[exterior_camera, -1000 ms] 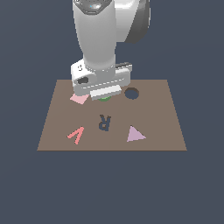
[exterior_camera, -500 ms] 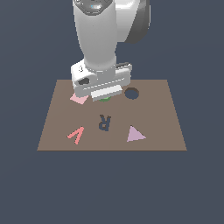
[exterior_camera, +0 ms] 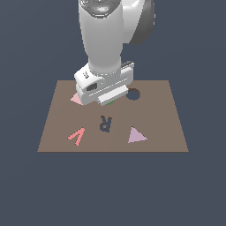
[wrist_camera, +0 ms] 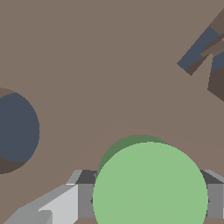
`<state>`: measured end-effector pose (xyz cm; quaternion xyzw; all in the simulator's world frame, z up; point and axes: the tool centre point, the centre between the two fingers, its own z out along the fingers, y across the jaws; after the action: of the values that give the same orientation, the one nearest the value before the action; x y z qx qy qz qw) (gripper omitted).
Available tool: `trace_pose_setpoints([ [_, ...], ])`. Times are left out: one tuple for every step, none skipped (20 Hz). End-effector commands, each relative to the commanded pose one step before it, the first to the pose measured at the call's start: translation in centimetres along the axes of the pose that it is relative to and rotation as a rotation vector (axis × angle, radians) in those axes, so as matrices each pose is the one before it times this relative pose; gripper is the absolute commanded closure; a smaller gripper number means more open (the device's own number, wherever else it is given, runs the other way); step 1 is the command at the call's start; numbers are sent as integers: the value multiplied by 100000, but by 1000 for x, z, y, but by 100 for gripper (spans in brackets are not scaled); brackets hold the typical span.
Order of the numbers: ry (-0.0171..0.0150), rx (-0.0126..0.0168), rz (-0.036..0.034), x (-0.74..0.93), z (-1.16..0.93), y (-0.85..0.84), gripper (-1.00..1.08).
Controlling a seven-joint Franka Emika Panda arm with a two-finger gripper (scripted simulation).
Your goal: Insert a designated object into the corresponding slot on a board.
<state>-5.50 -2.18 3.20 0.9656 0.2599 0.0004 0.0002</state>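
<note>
The green disc (wrist_camera: 148,188) fills the near part of the wrist view, with a grey finger (wrist_camera: 83,199) against one side and the other finger (wrist_camera: 215,199) against the opposite side. My gripper (wrist_camera: 148,200) is shut on it, low over the brown board (wrist_camera: 109,65). In the exterior view only a green sliver of the disc (exterior_camera: 108,103) shows under the white hand, and the gripper (exterior_camera: 107,100) is plainly visible. The dark round slot (exterior_camera: 133,94) lies just to the exterior view's right of the hand. It also shows in the wrist view (wrist_camera: 15,129), apart from the disc.
On the board (exterior_camera: 167,128) lie a pink square (exterior_camera: 75,99) partly hidden by the hand, a dark letter R (exterior_camera: 105,123), a red V shape (exterior_camera: 77,136) and a lilac triangle (exterior_camera: 136,135). Part of the R (wrist_camera: 203,48) shows in the wrist view.
</note>
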Motion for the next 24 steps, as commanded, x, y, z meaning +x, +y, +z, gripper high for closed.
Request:
trace_pose_setpoints([
  [58,-44,-7827,533,-70,-200,108],
  [6,-3,-3520,232,-20,-91,108],
  [6,-3,-3706,245,-21,-96,108],
  [6,-3,-3893,257,-22,-101,108],
  [6,-3,-4080,269,-23,-107,108],
  [7,-3,-4267,282,-24,-113,108],
  [7,-3,-4456,294,-25,-118,108],
  [7,-3,-4644,307,-26,-124,108],
  [7,-3,-4832,319,-27,-130,108],
  [7,-3,-4977,329,-27,-135,108],
  [7,-3,-4993,330,-27,-136,108],
  [7,-2,-4997,331,-27,-137,108],
  [6,-2,-5001,331,-27,-138,108],
  [6,-1,-5004,332,-27,-139,108],
  [6,-1,-5006,332,-27,-140,108],
  [6,0,-5008,332,-27,-141,108],
  [6,0,-5008,332,-26,-142,108],
  [5,1,-5008,333,-26,-143,108],
  [5,2,-5006,332,-26,-144,108],
  [5,2,-5004,332,-26,-145,108],
  [5,3,-5000,332,-25,-146,108],
  [5,4,-4946,329,-25,-145,108],
  [5,5,-4764,317,-24,-141,108],
  [4,5,-4575,305,-22,-136,108],
])
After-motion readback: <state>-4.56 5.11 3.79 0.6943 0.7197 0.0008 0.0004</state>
